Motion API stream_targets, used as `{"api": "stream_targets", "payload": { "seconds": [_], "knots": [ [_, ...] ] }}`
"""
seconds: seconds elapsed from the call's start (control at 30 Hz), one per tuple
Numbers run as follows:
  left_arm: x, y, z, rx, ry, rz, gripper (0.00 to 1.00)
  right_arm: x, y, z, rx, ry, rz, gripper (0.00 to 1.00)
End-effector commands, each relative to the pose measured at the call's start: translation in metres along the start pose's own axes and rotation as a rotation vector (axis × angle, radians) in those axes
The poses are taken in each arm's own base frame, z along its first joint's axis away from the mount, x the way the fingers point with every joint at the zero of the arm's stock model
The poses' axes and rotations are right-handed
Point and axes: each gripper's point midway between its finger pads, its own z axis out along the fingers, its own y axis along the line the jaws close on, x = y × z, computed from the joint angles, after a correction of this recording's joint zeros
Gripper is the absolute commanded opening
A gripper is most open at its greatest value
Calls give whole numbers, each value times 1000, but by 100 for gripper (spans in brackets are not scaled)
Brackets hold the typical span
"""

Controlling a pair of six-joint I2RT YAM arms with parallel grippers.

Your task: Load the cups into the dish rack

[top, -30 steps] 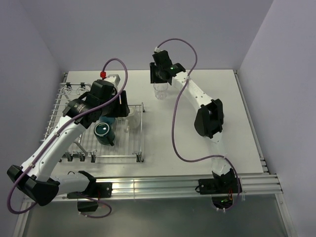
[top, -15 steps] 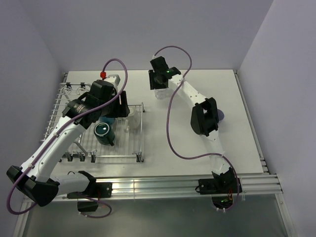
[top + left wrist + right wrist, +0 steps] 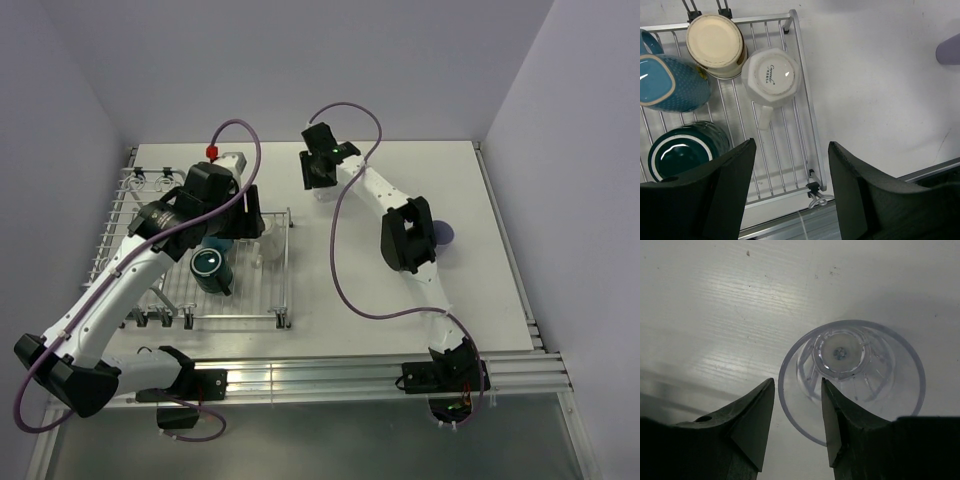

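- Between the fingers [image 3: 750,425] of the right gripper [image 3: 797,385]: tips spread, nothing pinched. The rim of the clear glass tumbler [image 3: 850,355] runs through the gap at the tumbler's 9 o'clock. One tip is outside the wall and the other is over the mouth. Contact with the glass: cannot tell.
- Tumbler stands upright, mouth up, on the bare table [image 3: 715,305]. In the top view it sits at the table's 12 o'clock, well apart from the rack.
- Left gripper [image 3: 790,147]: fingers [image 3: 730,190] spread wide and empty, hanging above the dish rack [image 3: 807,100] near one of its corners.
- Rack lies at the table's 9 o'clock in the top view and holds four cups.
- White mug [image 3: 770,77]: base up, printed mark showing, at 12 o'clock of the left gap. Its handle points to 6 o'clock in the wrist view.
- Tan cup [image 3: 715,45]: cream base up, just beside the white mug at its 10 o'clock.
- Light blue mug [image 3: 670,82]: at 9 o'clock of the white mug, just beside the tan cup. Orientation unclear.
- Dark teal mug [image 3: 682,152]: at 7 o'clock of the white mug, partly hidden behind the left finger.
- Lavender cup [image 3: 949,50]: outside the rack on the table, cut off by the wrist view's 3 o'clock edge. In the top view it is at the table's 3 o'clock, partly hidden by the right arm.
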Motion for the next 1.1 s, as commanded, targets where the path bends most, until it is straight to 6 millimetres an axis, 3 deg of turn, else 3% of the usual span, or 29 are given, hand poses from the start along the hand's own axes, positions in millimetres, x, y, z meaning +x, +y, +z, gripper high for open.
{"api": "stream_targets", "payload": {
  "seconds": [0.0, 0.1, 0.2, 0.23, 0.4, 0.5, 0.6, 0.67, 0.7, 0.73, 0.8, 0.83, 0.97, 1.0, 1.03, 1.07],
  "knots": [
    [-7, -9, 0, 31, -24, 3, 66, -19, -3, -8, 12, -50, -13, 49],
    [-8, -10, 0, 30, -23, 2, 66, -16, -4, -5, 15, -43, -17, 40],
    [-7, -10, 0, 30, -23, 1, 66, -18, -7, -8, 24, -48, -11, 17],
    [-7, -11, 0, 32, -24, -1, 66, -21, -7, -12, 18, -56, -10, 3],
    [-7, -14, 0, 51, -35, -10, 66, -32, -10, -29, 26, -95, 7, 0],
    [-10, -17, -2, 72, -57, -16, 68, -47, -11, -54, 22, -143, 30, 0],
    [-17, -22, -6, 103, -94, -26, 69, -62, -12, -92, 9, -195, 69, 0],
    [-18, -26, -7, 129, -105, -30, 70, -71, -15, -129, -8, -245, 122, 0],
    [-24, -30, -11, 150, -134, -36, 73, -83, -13, -164, -38, -299, 142, 0],
    [-26, -32, -12, 164, -146, -35, 76, -72, -14, -168, -46, -280, 156, 0],
    [-35, -39, -18, 202, -189, -36, 88, -73, -12, -194, -94, -319, 203, 0],
    [-37, -40, -20, 208, -201, -40, 99, -64, -10, -218, -141, -333, 215, 0],
    [-49, -50, -26, 287, -247, -60, 99, -53, 0, -271, -276, -387, 259, 0],
    [-52, -52, -30, 322, -249, -75, 99, -52, 1, -296, -313, -423, 265, 0],
    [-58, -58, -33, 359, -272, -79, 99, -36, 1, -292, -330, -393, 274, 0],
    [-58, -60, -31, 385, -270, -85, 99, -35, 14, -304, -422, -398, 274, 0]
  ]
}}
